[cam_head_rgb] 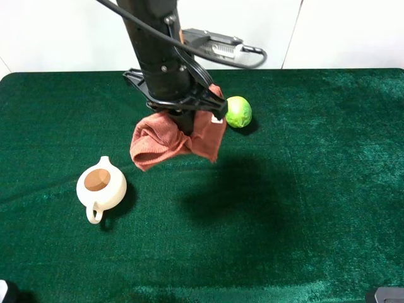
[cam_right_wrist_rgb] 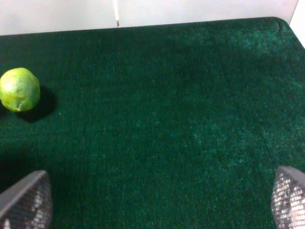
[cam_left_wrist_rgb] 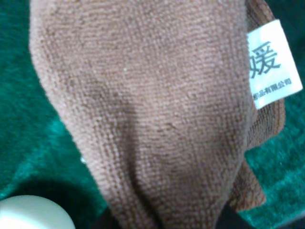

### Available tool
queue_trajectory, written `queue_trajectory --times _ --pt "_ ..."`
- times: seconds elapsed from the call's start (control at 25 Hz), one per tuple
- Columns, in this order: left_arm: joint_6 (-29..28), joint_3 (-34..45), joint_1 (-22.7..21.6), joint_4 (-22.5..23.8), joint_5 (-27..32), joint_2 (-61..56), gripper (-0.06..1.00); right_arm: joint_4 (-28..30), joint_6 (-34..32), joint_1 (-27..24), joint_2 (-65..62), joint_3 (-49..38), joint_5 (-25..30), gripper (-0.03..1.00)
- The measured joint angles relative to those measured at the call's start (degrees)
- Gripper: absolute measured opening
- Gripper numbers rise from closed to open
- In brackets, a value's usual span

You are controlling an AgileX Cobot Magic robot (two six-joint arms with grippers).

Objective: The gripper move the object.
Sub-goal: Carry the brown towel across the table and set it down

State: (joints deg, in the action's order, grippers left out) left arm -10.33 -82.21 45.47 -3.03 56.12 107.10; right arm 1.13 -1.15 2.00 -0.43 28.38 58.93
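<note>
A rust-brown towel [cam_head_rgb: 170,139] hangs bunched from my left gripper [cam_head_rgb: 185,124], which is shut on its top and holds it lifted over the green table; its shadow falls to the right below it. In the left wrist view the towel [cam_left_wrist_rgb: 152,114] fills the frame, with a white label [cam_left_wrist_rgb: 272,64] on its edge, and it hides the fingers. My right gripper [cam_right_wrist_rgb: 152,200] is open and empty, high over bare cloth, with its two mesh-padded fingertips [cam_right_wrist_rgb: 26,200] wide apart. In the exterior view only a bit of the right arm shows at the bottom right corner.
A green lime [cam_head_rgb: 238,112] lies just right of the towel and also shows in the right wrist view [cam_right_wrist_rgb: 19,89]. A cream teapot [cam_head_rgb: 101,186] with an open top stands at the left front; its rim shows in the left wrist view [cam_left_wrist_rgb: 33,213]. The table [cam_head_rgb: 315,189] is covered in dark green velvet.
</note>
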Motion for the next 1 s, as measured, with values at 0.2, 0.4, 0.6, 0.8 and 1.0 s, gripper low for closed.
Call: queue_trajectory --times 0.2,0.4,0.6,0.8,1.0 --pt "-2.28 0.76 3.46 2.39 -1.3 0.0 0.19 0.0 0.0 0.0 0.0 0.0 0.0 0.69" --pt "-3.33 4.85 5.05 2.18 -4.17 0.0 0.19 0.0 0.0 0.0 0.0 0.0 0.0 0.69" --pt "-4.28 9.42 5.71 1.2 -7.88 0.0 0.19 0.0 0.0 0.0 0.0 0.0 0.0 0.69" --pt "-5.71 14.38 5.71 0.56 -12.48 -0.04 0.19 0.0 0.0 0.0 0.0 0.0 0.0 0.69" --pt "-7.82 19.53 5.71 0.65 -18.28 -0.04 0.19 0.0 0.0 0.0 0.0 0.0 0.0 0.69"
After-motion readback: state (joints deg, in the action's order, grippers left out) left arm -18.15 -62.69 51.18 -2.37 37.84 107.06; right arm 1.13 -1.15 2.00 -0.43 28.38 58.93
